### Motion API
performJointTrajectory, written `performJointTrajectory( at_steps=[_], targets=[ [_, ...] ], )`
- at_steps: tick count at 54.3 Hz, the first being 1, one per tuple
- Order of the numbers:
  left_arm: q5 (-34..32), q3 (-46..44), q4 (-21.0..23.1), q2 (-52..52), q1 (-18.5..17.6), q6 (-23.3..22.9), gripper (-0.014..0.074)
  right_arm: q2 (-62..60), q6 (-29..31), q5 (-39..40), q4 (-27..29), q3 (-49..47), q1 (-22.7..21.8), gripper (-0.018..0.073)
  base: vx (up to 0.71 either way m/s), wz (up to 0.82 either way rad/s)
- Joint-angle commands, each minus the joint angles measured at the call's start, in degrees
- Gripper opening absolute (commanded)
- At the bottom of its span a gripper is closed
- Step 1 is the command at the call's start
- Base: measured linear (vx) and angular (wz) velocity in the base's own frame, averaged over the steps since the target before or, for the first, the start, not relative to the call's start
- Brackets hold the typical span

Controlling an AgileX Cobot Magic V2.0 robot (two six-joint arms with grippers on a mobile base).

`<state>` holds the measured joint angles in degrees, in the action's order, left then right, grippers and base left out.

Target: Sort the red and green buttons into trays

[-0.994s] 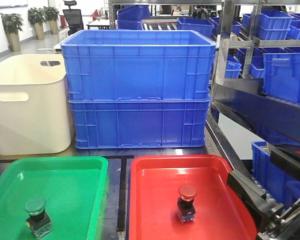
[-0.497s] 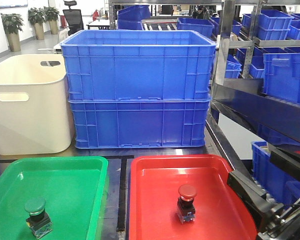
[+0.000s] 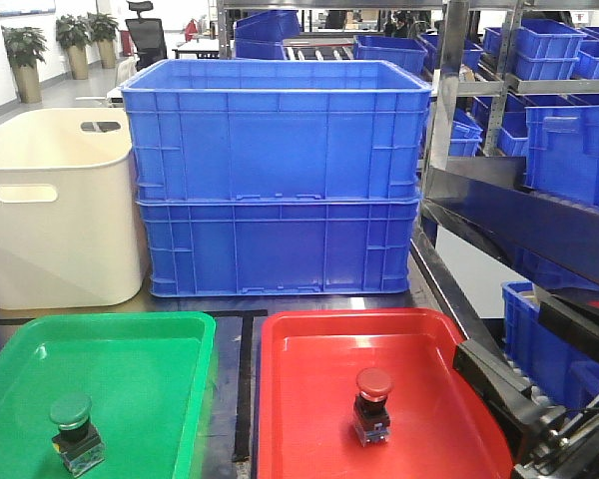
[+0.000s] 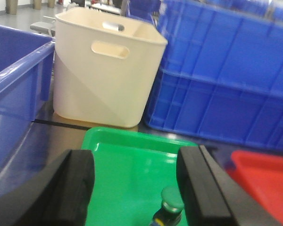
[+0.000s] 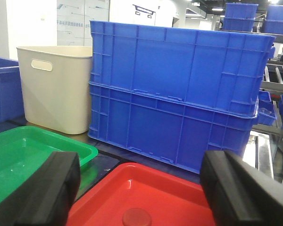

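Nothing has shifted in the last second, so your sorting looks done. Green tray [image 3: 130,349]: green button [image 3: 75,431], upright near its front. Red tray [image 3: 309,399]: red button [image 3: 372,404], upright near the middle. Left hand [image 4: 134,188]: spread, empty, above the green button. Right hand [image 5: 137,188]: spread, empty, over the red button. Stacked blue crates [image 3: 275,170] and cream tub [image 3: 55,200] stand behind

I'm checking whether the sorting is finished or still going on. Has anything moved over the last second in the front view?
Nothing visibly changed. The green button sits in the green tray and the red button in the red tray, just as before. The right arm at the lower right edge has not shifted, and both wrist views show open jaws holding nothing.
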<state>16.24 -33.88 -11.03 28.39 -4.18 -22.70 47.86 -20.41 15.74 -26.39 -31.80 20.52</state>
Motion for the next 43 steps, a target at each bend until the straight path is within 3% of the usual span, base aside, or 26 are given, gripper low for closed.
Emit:
performJointTrajectory(
  at_steps=[1,7,20,33,43],
  targets=[
    [-5.7,-1.6,5.6,-0.1,-0.1,10.4,0.0473,-0.3,0.0,4.1,0.2,-1.6,0.0,0.0585,0.00,0.00],
    [-9.6,-1.6,6.1,-0.1,-0.1,13.7,0.0421,-0.3,0.0,4.1,0.2,-1.6,0.0,0.0585,0.00,0.00],
    [-14.0,1.5,8.6,-3.0,-0.1,13.7,0.0242,-0.3,0.0,4.1,0.2,-1.6,0.0,0.0585,0.00,0.00],
    [-25.9,18.2,8.4,-14.0,-0.1,13.8,0.0006,-0.3,0.0,4.1,0.2,-1.6,0.0,0.0585,0.00,0.00],
    [-27.6,30.9,8.5,-24.6,-0.1,13.8,-0.0007,-0.3,0.0,4.1,0.2,-1.6,0.0,0.0585,0.00,0.00]
  ],
)
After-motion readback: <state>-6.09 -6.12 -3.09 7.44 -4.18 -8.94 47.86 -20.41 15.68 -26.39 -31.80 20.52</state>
